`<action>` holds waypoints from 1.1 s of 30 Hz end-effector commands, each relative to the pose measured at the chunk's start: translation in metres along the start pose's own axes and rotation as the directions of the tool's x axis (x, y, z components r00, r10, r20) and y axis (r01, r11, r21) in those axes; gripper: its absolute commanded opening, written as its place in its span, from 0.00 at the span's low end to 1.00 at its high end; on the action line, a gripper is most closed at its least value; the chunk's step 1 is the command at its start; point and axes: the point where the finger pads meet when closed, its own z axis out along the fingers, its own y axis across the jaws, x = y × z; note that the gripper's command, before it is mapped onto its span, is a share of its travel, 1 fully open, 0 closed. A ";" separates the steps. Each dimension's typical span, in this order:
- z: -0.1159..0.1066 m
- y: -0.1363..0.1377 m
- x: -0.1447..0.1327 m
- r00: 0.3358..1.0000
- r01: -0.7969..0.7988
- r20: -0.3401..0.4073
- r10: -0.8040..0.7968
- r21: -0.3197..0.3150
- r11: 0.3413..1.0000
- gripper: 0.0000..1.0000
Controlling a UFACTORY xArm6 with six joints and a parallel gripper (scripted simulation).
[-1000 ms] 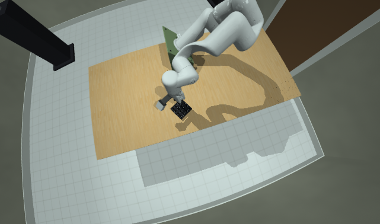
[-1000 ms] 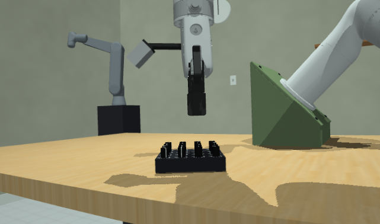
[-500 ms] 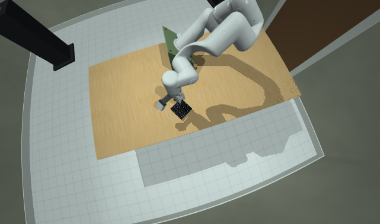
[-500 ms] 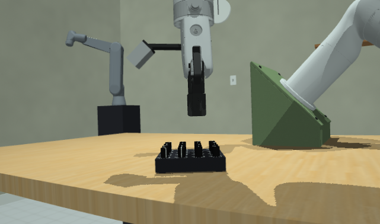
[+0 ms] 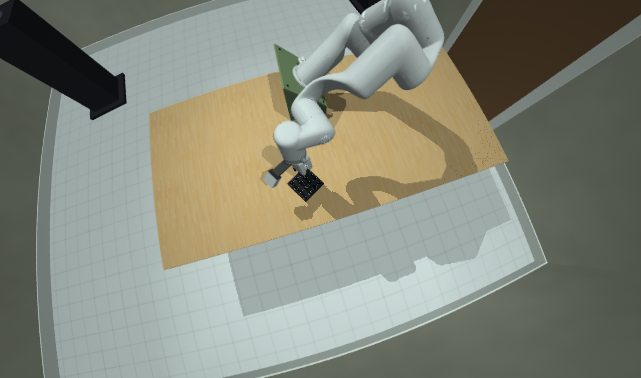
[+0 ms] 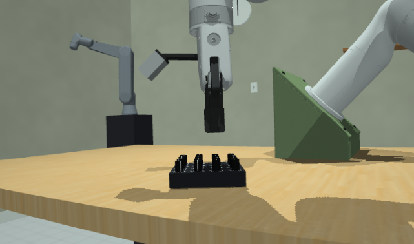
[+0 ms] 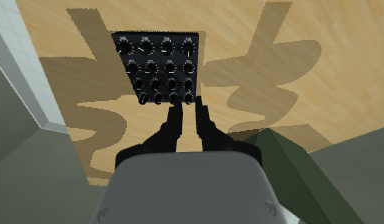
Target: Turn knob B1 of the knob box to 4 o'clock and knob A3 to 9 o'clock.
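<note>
The black knob box (image 5: pixel 308 186) (image 6: pixel 207 181) (image 7: pixel 158 65) stands on its feet on the wooden table (image 5: pixel 209 165) (image 6: pixel 70 174), with several rows of small black knobs that carry white lines. The names and marks are too small to read. My gripper (image 5: pixel 300 170) (image 6: pixel 214 129) (image 7: pixel 188 104) points straight down and hangs well above the box. Its fingers stand a narrow gap apart with nothing between them. In the wrist view the fingertips lie over the box's nearest row of knobs, toward its right side.
The green wedge base (image 5: pixel 284 70) (image 6: pixel 312 129) (image 7: pixel 293 160) of my arm stands on the table behind and to the right of the box. A grey arm on a black pedestal (image 6: pixel 128 129) stands beyond the table. The table's front edge (image 6: pixel 119 219) is near the box.
</note>
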 end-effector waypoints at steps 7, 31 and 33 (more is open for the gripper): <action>0.010 -0.001 0.001 1.000 0.001 -0.003 -0.001 0.001 1.000 0.19; 0.030 -0.001 0.001 1.000 0.001 -0.003 -0.001 0.002 1.000 0.19; 0.031 -0.001 0.001 1.000 0.001 -0.003 -0.001 0.002 1.000 0.19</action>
